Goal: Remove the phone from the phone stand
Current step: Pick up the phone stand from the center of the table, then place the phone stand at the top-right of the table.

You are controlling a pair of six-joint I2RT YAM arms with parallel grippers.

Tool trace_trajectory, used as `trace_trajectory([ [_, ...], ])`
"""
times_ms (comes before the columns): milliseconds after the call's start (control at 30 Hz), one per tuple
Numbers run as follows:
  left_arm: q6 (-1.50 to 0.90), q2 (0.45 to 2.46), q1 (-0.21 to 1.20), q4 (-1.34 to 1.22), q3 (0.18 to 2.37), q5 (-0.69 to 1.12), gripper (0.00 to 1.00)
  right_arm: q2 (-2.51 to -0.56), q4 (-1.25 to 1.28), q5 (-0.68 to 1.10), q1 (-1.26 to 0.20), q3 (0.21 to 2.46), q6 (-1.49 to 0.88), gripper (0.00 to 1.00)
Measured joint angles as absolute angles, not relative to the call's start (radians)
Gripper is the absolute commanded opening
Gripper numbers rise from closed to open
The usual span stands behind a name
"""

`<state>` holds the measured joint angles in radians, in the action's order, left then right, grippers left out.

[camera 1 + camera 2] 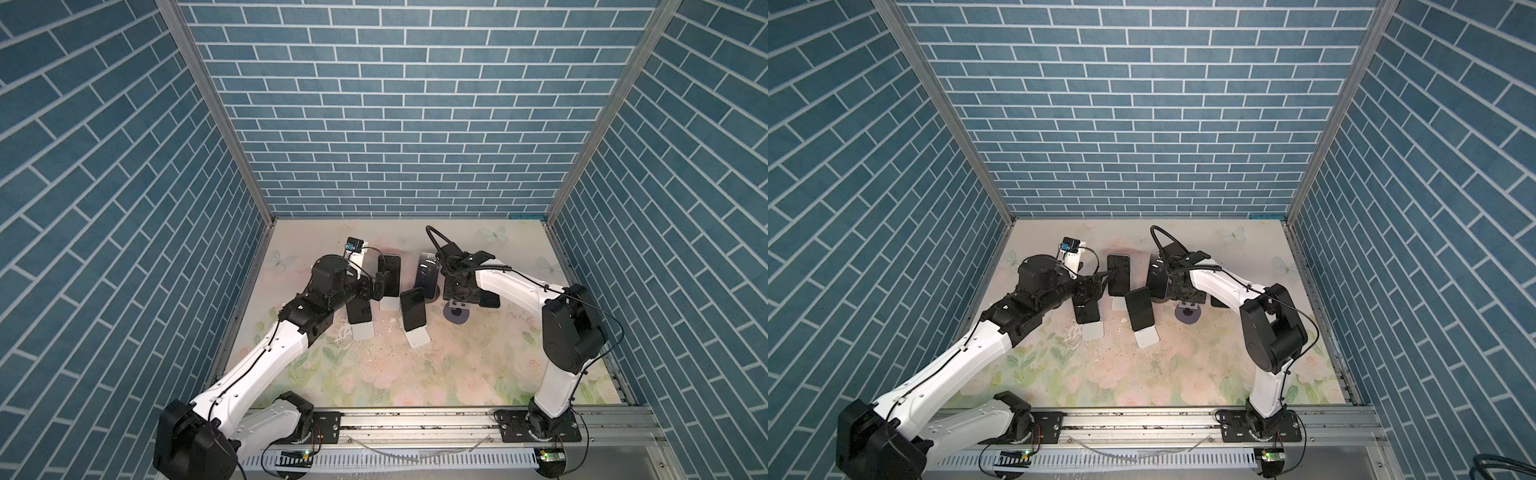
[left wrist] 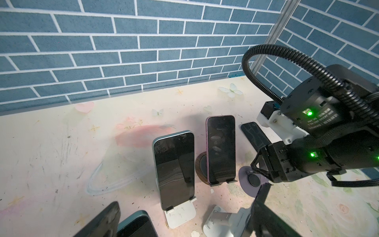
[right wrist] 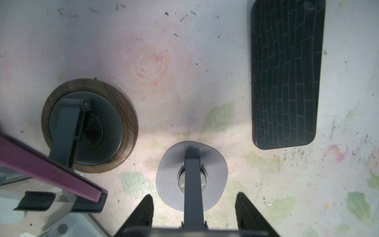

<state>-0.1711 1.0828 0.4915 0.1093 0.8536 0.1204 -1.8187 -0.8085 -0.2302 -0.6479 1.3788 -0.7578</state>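
Black phone [image 3: 287, 73] flat beside grey stand [image 3: 191, 176]
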Motion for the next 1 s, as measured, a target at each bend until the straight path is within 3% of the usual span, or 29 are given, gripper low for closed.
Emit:
trace_trajectory([
  [333,-0.17,1.082,0.492,0.106,0.85,0.097,1.0,-1.833,-0.809,-0.208,-0.607,1.506,-0.674,0.46],
  [700,-0.168,1.082,0.492,0.08,0.836,0.078,1.0,-1.887,-0.852,-0.178,-0.435,1.625,-0.556,0.46],
  [1000,-0.167,1.101,0.492,0.039,0.835,0.056,1.0,-2.0,-0.877,-0.126,-0.302,1.85,-0.454,0.46],
])
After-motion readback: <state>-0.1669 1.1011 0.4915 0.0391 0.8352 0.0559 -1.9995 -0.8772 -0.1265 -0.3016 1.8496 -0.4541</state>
